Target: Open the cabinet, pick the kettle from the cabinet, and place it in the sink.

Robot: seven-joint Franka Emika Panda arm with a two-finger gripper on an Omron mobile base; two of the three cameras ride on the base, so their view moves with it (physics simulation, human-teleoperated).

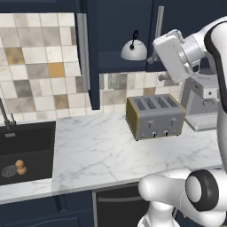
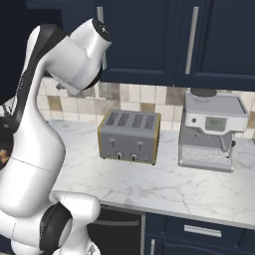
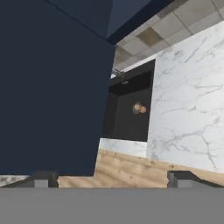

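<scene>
Scanning left base view from left: sink (image 1: 26,153) black, set in marble counter (image 1: 115,146), small brown item near drain. Cabinet (image 1: 117,31) door (image 1: 84,48) swung open edge-on; kettle (image 1: 134,50) sits on its shelf, above toaster (image 1: 155,116). My hand just right of kettle, apart from it. My gripper (image 3: 111,177) fingertips (image 3: 41,178) spread wide, gripping nothing. Coffee machine (image 1: 205,104) far right.
</scene>
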